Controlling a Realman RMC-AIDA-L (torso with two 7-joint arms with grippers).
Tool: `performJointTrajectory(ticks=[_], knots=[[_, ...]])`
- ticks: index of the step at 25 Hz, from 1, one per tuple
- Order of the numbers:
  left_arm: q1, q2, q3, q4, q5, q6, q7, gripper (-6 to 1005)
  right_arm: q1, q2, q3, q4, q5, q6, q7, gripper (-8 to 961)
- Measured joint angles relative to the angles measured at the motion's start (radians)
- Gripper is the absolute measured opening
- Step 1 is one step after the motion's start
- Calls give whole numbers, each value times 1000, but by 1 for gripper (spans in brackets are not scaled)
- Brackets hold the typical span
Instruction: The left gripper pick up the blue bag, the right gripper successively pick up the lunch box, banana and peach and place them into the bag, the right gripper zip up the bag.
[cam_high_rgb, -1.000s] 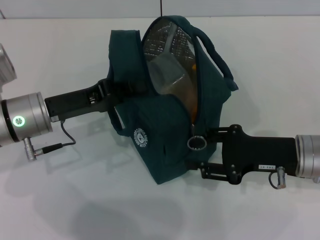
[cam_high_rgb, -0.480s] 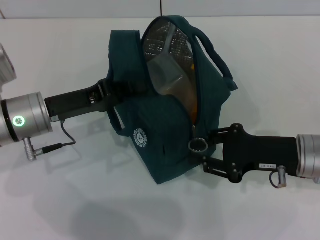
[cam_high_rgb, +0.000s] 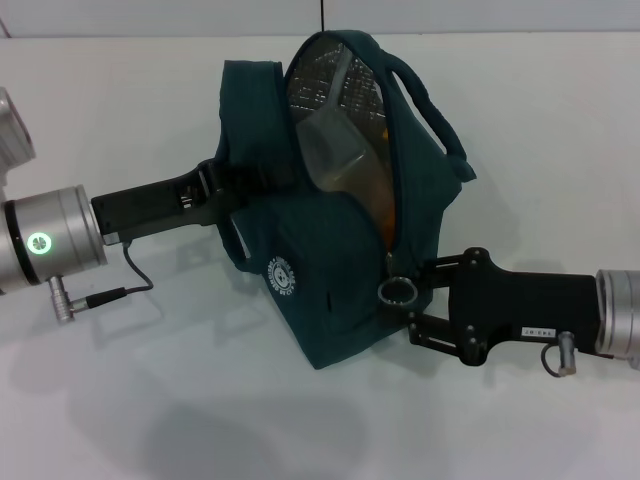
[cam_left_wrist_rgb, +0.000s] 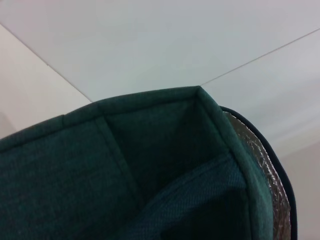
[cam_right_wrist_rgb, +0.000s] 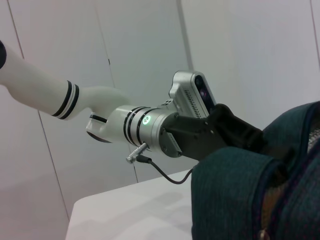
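The blue bag (cam_high_rgb: 330, 270) is held up over the table, its mouth open and its foil lining showing. Inside, the clear lunch box (cam_high_rgb: 335, 150) leans against the lining, and a strip of the orange-yellow banana (cam_high_rgb: 378, 200) shows beside it. The peach is hidden. My left gripper (cam_high_rgb: 235, 185) is shut on the bag's left side; the lower part of the left wrist view is filled with the bag's fabric (cam_left_wrist_rgb: 150, 180). My right gripper (cam_high_rgb: 412, 298) sits at the bag's lower right, right by the ring zipper pull (cam_high_rgb: 397, 292). The right wrist view shows the bag (cam_right_wrist_rgb: 240, 200) and the left gripper (cam_right_wrist_rgb: 235, 132).
A white table (cam_high_rgb: 150, 400) lies under and around the bag. A cable (cam_high_rgb: 135, 275) hangs from the left arm's wrist. A white wall stands behind.
My right gripper has drawn back a little to the right along the bag's lower edge. The ring pull has shifted slightly down and right. The left arm and bag stay still.
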Motion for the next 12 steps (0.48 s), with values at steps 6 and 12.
performJointTrajectory(ticks=[6, 12], knots=[[3, 0, -1, 0, 0, 0, 1, 32, -2, -2, 0, 1, 0, -3, 1, 301], [3, 0, -1, 0, 0, 0, 1, 32, -9, -1, 0, 1, 0, -4, 1, 299]])
